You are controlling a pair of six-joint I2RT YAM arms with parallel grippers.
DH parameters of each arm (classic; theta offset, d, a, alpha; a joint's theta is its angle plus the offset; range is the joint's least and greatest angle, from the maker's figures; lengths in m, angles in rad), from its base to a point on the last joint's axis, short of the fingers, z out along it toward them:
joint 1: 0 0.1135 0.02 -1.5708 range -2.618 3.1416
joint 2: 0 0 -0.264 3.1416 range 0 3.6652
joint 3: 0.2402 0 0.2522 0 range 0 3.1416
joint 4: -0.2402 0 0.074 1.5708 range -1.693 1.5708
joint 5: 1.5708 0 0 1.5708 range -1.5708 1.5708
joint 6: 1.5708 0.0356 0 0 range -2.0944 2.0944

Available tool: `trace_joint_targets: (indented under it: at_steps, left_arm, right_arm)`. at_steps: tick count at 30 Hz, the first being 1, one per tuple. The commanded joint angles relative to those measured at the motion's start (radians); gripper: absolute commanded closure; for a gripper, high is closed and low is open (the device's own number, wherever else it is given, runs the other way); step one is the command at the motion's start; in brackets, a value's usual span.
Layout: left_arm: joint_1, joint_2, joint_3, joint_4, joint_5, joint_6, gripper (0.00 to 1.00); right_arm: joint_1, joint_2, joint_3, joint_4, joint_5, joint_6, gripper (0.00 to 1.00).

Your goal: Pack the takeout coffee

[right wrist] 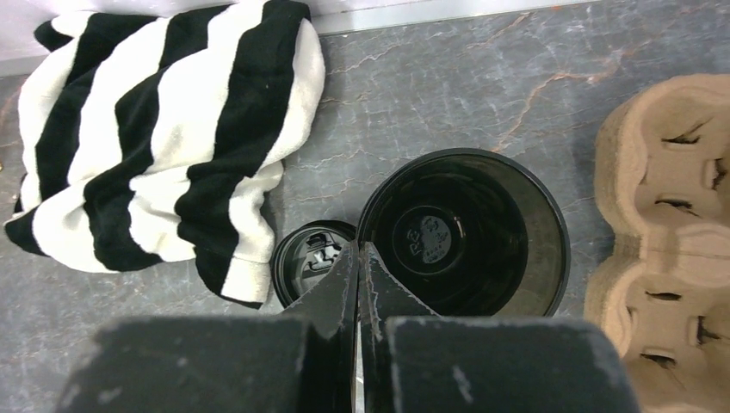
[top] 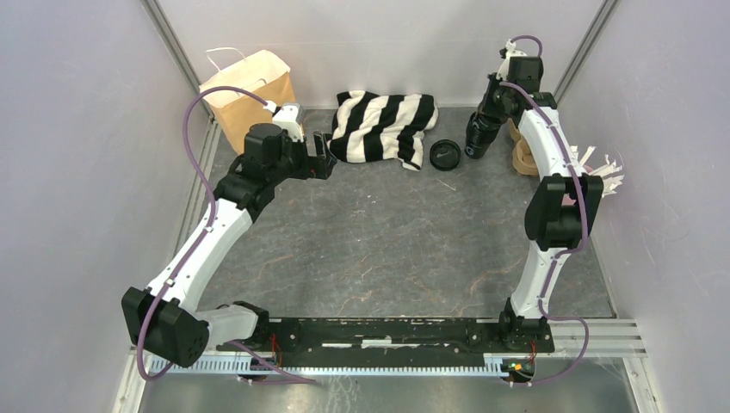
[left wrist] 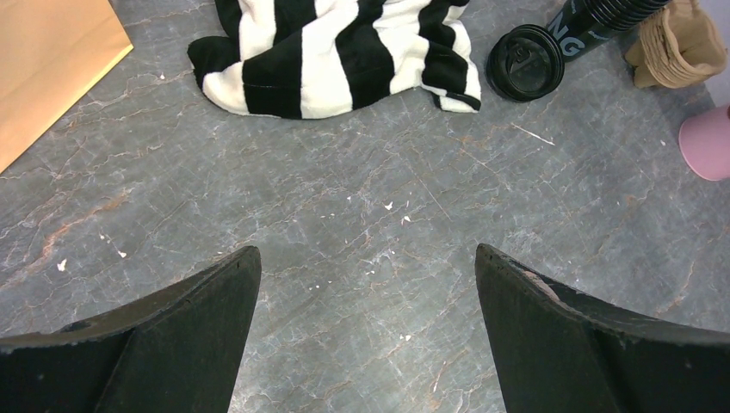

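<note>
No lidded black cup shows in any view. A stack of lidless black cups (top: 476, 140) (left wrist: 594, 21) (right wrist: 465, 232) stands at the back right. My right gripper (top: 484, 118) (right wrist: 358, 245) is above it, its fingers pinched shut on the top cup's left rim. A loose flat black lid (top: 445, 156) (left wrist: 525, 62) (right wrist: 306, 258) lies on the table just left of the cup. The brown paper bag (top: 250, 95) (left wrist: 43, 69) stands at the back left. My left gripper (top: 325, 159) (left wrist: 366, 249) is open and empty over bare table, right of the bag.
A black-and-white striped towel (top: 383, 125) (left wrist: 336, 52) (right wrist: 163, 129) lies crumpled at the back middle, just left of the lid. A brown pulp cup carrier (top: 521, 155) (left wrist: 676, 43) (right wrist: 671, 241) sits right of the cups. A pink object (left wrist: 708, 142) is at the right edge.
</note>
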Motion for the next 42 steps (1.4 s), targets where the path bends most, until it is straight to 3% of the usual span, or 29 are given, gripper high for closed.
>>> trace_joint_targets:
  at_steps: [1,22,42]
  left_arm:
    - [-0.003,-0.001,0.045,0.023,0.008,0.036,0.00]
    - [-0.004,-0.013,0.037,0.023,0.011,0.035,0.00]
    - [-0.018,-0.015,0.036,0.023,0.003,0.040,0.00]
  right_arm:
    - [0.033,-0.048,0.065,-0.016,0.093,-0.051,1.00]
    - [0.087,-0.097,0.150,-0.071,0.292,-0.112,1.00]
    - [0.104,-0.137,0.131,-0.074,0.295,-0.110,1.00]
